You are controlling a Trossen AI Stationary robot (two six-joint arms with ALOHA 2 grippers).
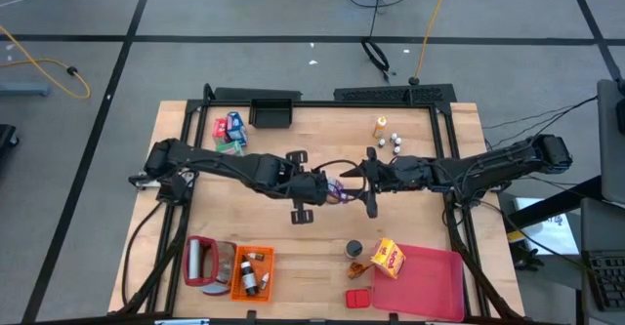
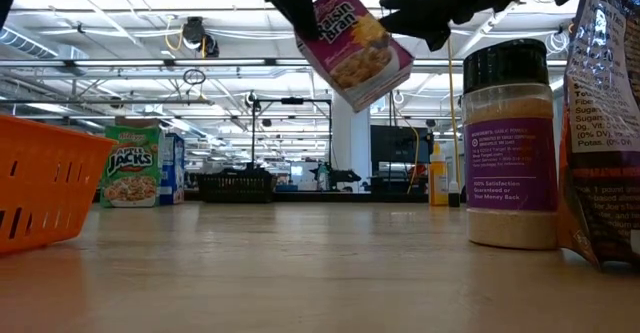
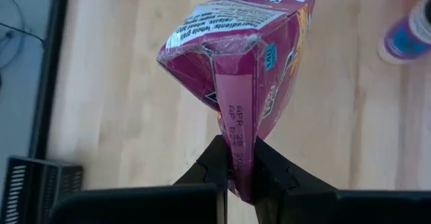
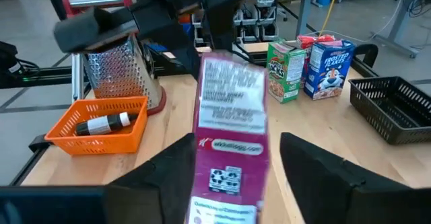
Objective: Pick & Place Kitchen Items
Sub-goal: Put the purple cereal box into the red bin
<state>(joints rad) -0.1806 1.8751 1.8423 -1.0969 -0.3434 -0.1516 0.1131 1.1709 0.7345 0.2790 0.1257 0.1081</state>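
Observation:
A purple cereal box hangs in the air over the table's middle, between my two grippers. My left gripper comes from the left and is shut on it. My right gripper comes level from the right and is open. Its two fingers stand on either side of the box's other end, with a gap showing on at least one side. In the low view the box is tilted, high above the tabletop. My left gripper pinches the box's narrow side panel between its two fingers, at one end of the box. The fingers slant down from the table's left. The box is lifted clear of the table, tilted, and reaches away from the fingers toward my right gripper.
Green, blue and red boxes and a black basket stand at the far left. An orange bottle and small white-capped bottles are at the far right. Near the front: a grater, an orange crate, a dark tin, a yellow box and a pink tray.

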